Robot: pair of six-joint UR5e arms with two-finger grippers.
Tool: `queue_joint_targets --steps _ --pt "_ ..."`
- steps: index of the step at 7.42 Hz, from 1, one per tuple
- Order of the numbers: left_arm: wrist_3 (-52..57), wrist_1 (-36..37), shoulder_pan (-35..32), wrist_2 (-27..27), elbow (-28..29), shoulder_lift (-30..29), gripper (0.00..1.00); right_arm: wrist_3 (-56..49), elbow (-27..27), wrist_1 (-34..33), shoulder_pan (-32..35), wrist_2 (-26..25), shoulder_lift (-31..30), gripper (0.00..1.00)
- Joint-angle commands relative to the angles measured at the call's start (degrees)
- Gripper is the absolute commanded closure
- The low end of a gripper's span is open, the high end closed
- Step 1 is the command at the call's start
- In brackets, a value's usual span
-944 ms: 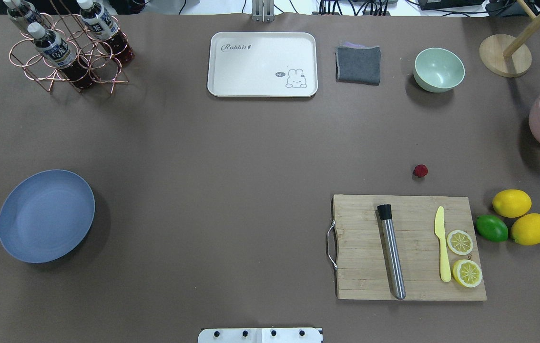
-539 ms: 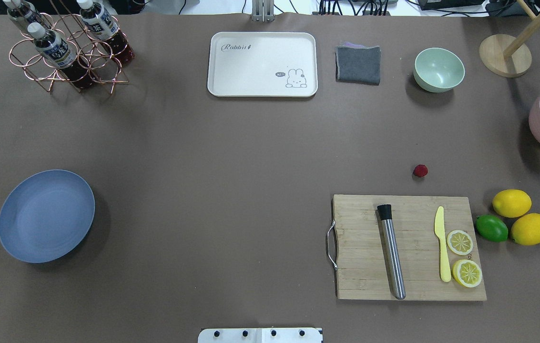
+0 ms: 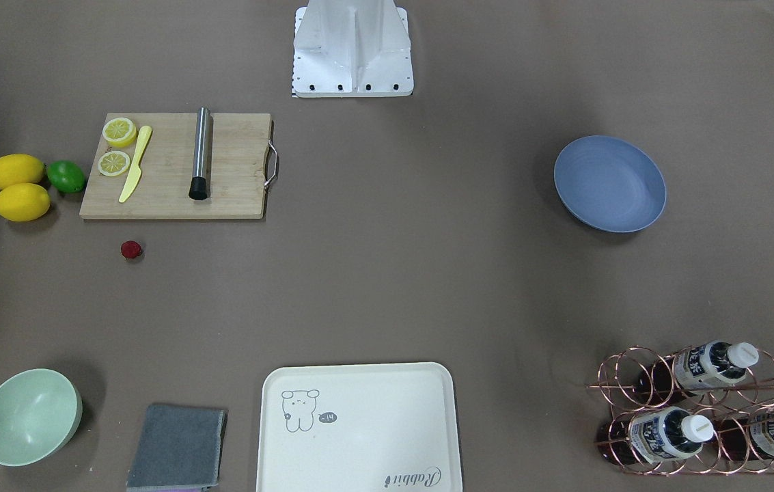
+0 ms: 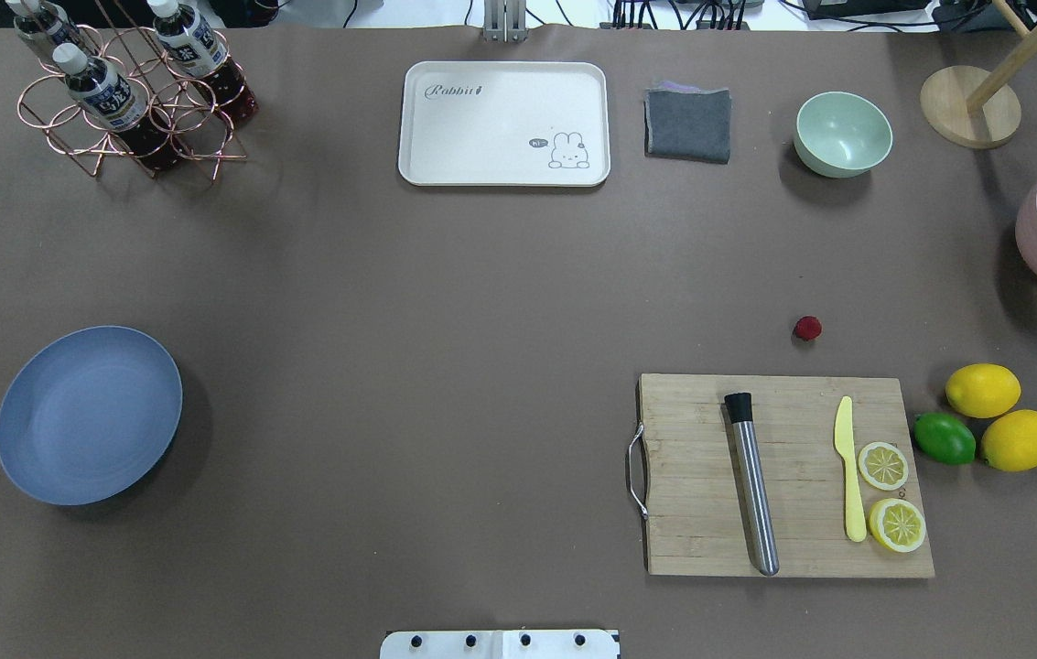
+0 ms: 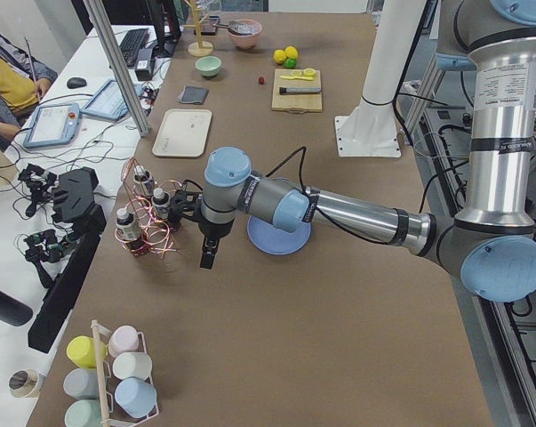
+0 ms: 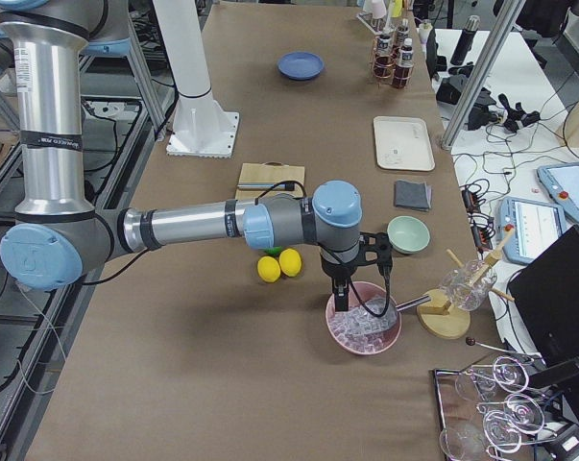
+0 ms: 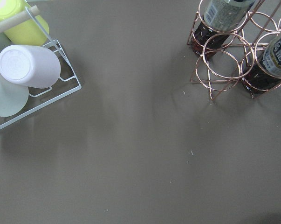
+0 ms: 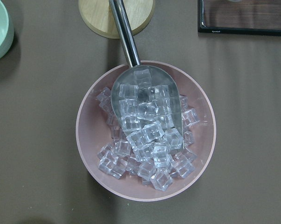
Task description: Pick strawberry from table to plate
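Note:
The strawberry [image 4: 807,328] [image 3: 130,249] lies alone on the brown table [image 4: 445,293], just beyond the cutting board; it is a tiny red dot [image 5: 261,80] in the exterior left view. The blue-grey plate [image 4: 88,415] [image 3: 609,183] sits empty at the table's left side. My left gripper [image 5: 208,253] hangs over the table's left end, next to the bottle rack and near the plate [image 5: 281,242]. Over the pink ice bowl at the right end hangs my right gripper [image 6: 340,298]. Both show only in the side views, so I cannot tell whether they are open or shut.
A wooden cutting board [image 4: 783,476] carries a steel muddler, a yellow knife and lemon slices. Two lemons [image 4: 983,390] and a lime [image 4: 945,437] lie to its right. Further back are a green bowl [image 4: 843,134], grey cloth [image 4: 688,123], cream tray [image 4: 504,124] and bottle rack [image 4: 129,91]. The ice bowl [image 8: 146,133] holds a scoop.

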Motion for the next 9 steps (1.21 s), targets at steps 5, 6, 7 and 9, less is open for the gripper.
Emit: queue_joint_targets --steps 5,6,7,9 --pt "0.3 -1.8 0.5 -0.2 -0.1 1.8 0.02 0.0 -0.1 0.0 0.4 1.0 -0.4 0.00" --pt "0.4 -2.5 0.6 -0.2 -0.1 2.6 0.02 -0.1 -0.4 0.0 0.4 1.0 -0.5 0.00" --pt "0.2 -2.7 0.7 -0.3 -0.1 2.7 0.02 -0.2 0.2 0.5 0.4 1.3 -1.7 0.00" --pt "0.6 -2.9 1.1 0.1 0.0 2.7 0.02 0.0 -1.0 8.1 0.4 2.5 -5.2 0.00"
